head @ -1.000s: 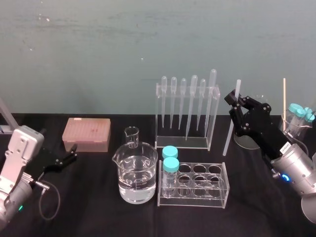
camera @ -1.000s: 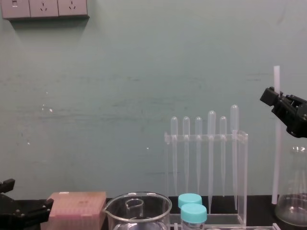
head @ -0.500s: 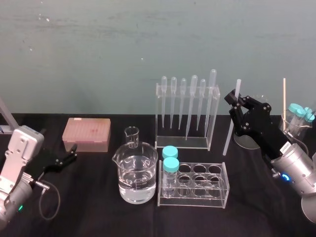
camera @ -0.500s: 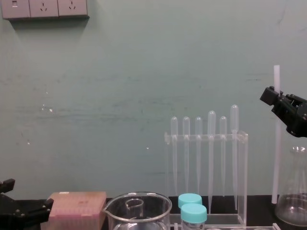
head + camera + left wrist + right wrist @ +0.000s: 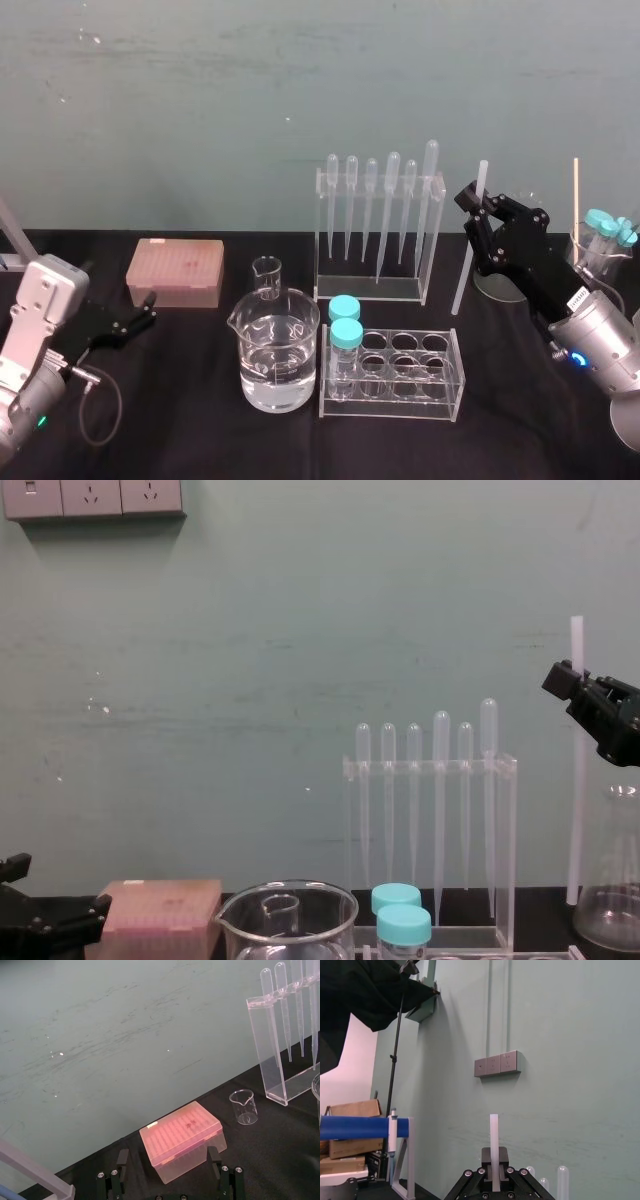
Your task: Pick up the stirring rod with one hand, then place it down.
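The stirring rod [image 5: 468, 245] is a thin translucent white stick held nearly upright to the right of the pipette rack. My right gripper [image 5: 473, 203] is shut on its upper part, and the rod's top sticks out above the fingers [image 5: 562, 680]. In the right wrist view the rod [image 5: 493, 1135] rises straight from between the closed black fingers [image 5: 483, 1156]. The rod's lower end [image 5: 573, 895] hangs close to the black table beside a flask; I cannot tell whether it touches. My left gripper [image 5: 140, 321] rests low at the left, open and empty, pointing at the pink box.
A clear rack of pipettes [image 5: 378, 235] stands at the back centre. In front are a water-filled beaker [image 5: 275, 355], a small beaker [image 5: 266, 277] and a tube rack [image 5: 430, 375] with two teal-capped tubes. A pink tip box [image 5: 175, 270] sits left, a flask [image 5: 612, 890] right.
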You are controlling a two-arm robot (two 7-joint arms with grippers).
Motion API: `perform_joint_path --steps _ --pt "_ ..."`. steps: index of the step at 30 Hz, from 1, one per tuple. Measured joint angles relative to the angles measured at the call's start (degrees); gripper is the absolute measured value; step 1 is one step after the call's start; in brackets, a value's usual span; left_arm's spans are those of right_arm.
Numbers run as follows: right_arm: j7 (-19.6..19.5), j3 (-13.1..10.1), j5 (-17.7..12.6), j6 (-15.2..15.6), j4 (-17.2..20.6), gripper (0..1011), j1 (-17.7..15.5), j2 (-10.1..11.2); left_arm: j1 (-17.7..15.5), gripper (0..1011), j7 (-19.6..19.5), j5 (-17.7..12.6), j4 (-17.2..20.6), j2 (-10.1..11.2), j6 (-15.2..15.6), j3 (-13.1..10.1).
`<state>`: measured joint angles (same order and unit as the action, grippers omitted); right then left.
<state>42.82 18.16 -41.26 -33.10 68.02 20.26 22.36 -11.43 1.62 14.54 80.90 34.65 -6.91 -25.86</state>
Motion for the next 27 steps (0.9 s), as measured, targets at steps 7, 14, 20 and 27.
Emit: perform_joint_path --steps 7,14,20,27 --pt "0.0 0.0 0.0 0.0 -0.01 70 0.0 0.0 0.0 1000 0.0 0.0 0.0 0.0 0.0 0.0" --pt "0.0 0.0 0.0 0.0 0.0 69 0.0 0.0 0.0 1000 0.0 0.0 0.0 0.0 0.0 0.0" --pt "0.0 0.0 0.0 0.0 0.0 69 0.0 0.0 0.0 1000 0.0 0.0 0.0 0.0 0.0 0.0" --pt "0.0 0.0 -0.01 0.0 0.0 69 0.0 0.0 0.0 1000 0.0 0.0 0.0 0.0 0.0 0.0"
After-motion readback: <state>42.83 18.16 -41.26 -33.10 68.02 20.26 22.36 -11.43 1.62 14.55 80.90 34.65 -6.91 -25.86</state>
